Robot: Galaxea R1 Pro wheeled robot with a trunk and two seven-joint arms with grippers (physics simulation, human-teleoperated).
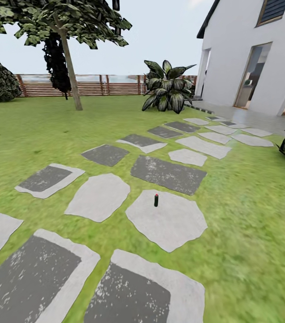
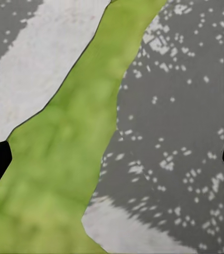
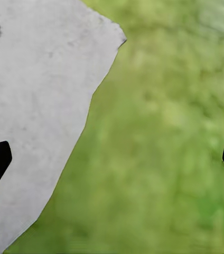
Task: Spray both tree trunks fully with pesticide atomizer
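Both hands, left hand (image 2: 112, 159) and right hand (image 3: 112, 156), spread wide and empty; I judge driving closer until the atomizer (image 1: 156, 200) sits between the right fingers best

A small dark atomizer (image 1: 156, 200) with a red top stands upright on a pale stepping stone (image 1: 167, 220) in the lawn (image 1: 250, 215).

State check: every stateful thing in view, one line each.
pesticide atomizer: upright on a light paving stone, not held
left gripper: open, nothing between fingers
right gripper: open, nothing between fingers
house doorway: open
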